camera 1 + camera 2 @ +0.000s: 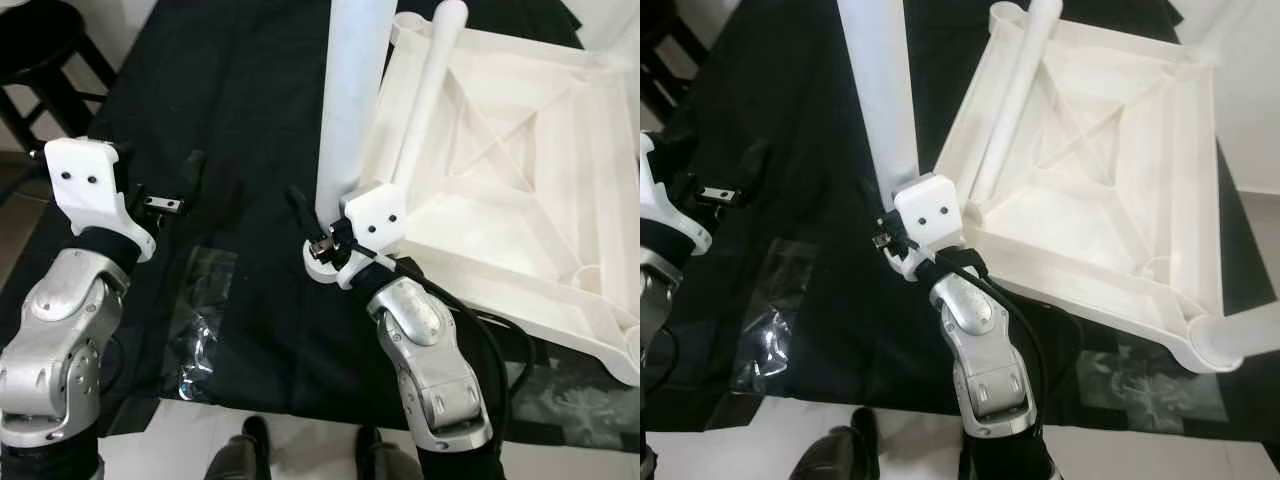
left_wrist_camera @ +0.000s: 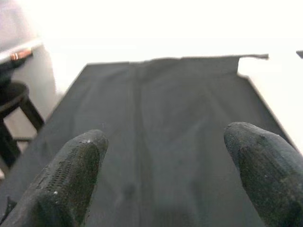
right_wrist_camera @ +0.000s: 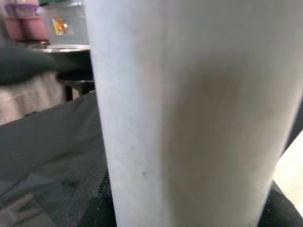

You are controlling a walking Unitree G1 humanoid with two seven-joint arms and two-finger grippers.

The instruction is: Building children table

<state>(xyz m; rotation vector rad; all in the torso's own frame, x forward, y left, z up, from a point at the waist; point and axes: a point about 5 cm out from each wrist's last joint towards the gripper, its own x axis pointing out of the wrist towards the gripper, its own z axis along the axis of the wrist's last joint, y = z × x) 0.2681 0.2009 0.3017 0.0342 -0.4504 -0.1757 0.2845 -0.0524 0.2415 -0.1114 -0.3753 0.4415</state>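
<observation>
A white children's table top (image 1: 530, 250) lies upside down on black cloth, ribs facing up. One white table leg (image 1: 428, 90) lies loose inside it along its near-left rim. My right gripper (image 1: 325, 238) is shut on the bottom end of a second white leg (image 1: 352, 95), holding it upright in the table top's near-left corner. That leg (image 3: 189, 113) looms close in the right wrist view. A further leg (image 1: 1240, 340) stands out of the near-right corner. My left gripper (image 2: 161, 175) hovers open over bare cloth, well left of the parts.
The black cloth (image 1: 250, 120) covers the work surface. A crumpled clear plastic bag (image 1: 200, 325) lies on it near my left arm. A dark stool (image 1: 40, 50) stands at the far left. A person's shoes (image 1: 240, 450) are at the near edge.
</observation>
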